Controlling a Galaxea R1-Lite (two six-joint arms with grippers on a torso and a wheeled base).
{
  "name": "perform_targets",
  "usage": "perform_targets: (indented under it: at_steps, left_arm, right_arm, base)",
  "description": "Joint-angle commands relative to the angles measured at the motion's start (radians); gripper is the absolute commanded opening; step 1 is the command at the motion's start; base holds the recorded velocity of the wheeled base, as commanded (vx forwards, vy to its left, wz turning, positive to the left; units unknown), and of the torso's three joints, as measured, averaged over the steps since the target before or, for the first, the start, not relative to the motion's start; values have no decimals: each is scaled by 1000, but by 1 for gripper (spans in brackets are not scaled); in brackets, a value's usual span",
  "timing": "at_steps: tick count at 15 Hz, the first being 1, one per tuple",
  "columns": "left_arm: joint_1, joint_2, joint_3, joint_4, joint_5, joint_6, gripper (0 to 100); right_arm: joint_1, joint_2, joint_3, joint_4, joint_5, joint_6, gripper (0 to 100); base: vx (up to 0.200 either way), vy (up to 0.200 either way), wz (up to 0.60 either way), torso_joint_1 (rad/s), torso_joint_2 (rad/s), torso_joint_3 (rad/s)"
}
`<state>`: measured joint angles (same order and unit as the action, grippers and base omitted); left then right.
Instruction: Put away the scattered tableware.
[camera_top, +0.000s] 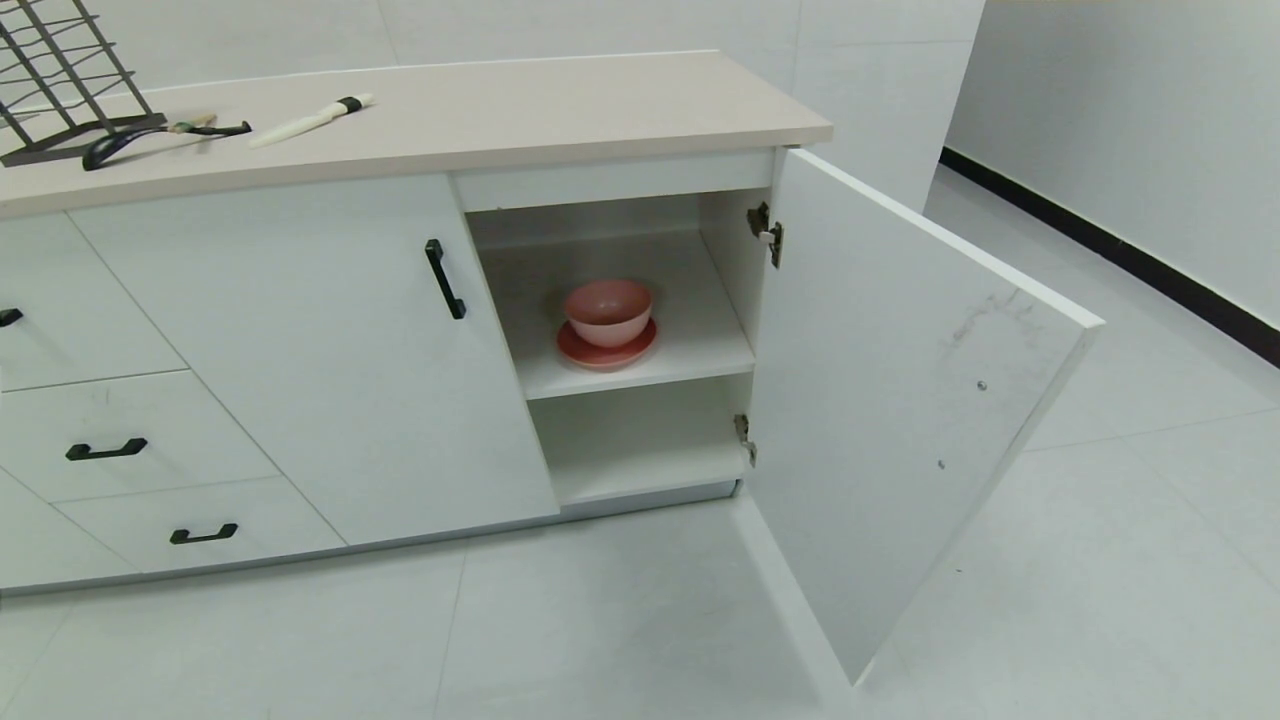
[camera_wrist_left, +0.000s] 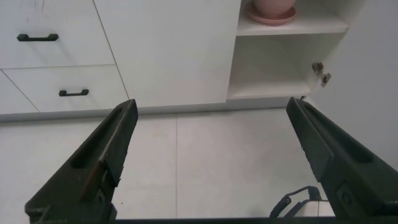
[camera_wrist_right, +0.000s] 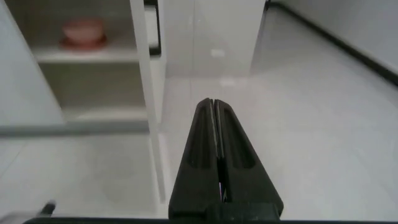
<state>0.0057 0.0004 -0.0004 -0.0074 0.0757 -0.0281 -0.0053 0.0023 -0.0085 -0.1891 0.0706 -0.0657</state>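
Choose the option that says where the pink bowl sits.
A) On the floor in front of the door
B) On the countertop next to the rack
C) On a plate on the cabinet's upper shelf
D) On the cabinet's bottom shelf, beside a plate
C: the pink bowl rests on the plate on the upper shelf, seen past the open door.

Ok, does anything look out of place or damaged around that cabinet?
The cabinet door hangs wide open, with dark scuff marks on its inner face. A black utensil and a white-handled brush lie loose on the countertop.
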Motion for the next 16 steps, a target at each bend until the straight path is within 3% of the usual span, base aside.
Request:
perform_targets:
  at_steps: [1, 3, 4, 6, 7, 10, 14, 16]
  left_arm:
    - [0, 0, 0, 0, -2, 14, 100]
    - [0, 0, 0, 1, -7, 23, 100]
    - [0, 0, 0, 1, -7, 19, 100]
    - [0, 0, 0, 1, -7, 16, 100]
    - [0, 0, 0, 0, -7, 10, 100]
    - [0, 0, 0, 0, -4, -9, 100]
    - [0, 0, 0, 0, -5, 5, 100]
    - [0, 0, 0, -6, -7, 42, 100]
  right_arm:
    - [-7, 91, -84, 4, 3, -2, 0]
    - [4, 295, -209, -53, 24, -14, 0]
    - [8, 409, -255, -170, 55, -29, 0]
    - [5, 762, -277, -638, 132, -54, 0]
    - [-41, 923, -240, -808, 204, -62, 0]
    - [-94, 1153, -246, -920, 316, -92, 0]
    - [-90, 1371, -269, -1013, 386, -117, 0]
    - [-41, 1423, -321, -1023, 417, -137, 0]
  base:
    - [0, 0, 0, 0, 0, 0]
    - [0, 0, 0, 0, 0, 0]
    - [0, 0, 0, 0, 0, 0]
    - [0, 0, 0, 0, 0, 0]
    - [0, 0, 0, 0, 0, 0]
    - [0, 0, 0, 0, 0, 0]
    - [0, 0, 0, 0, 0, 0]
    - [0, 0, 0, 0, 0, 0]
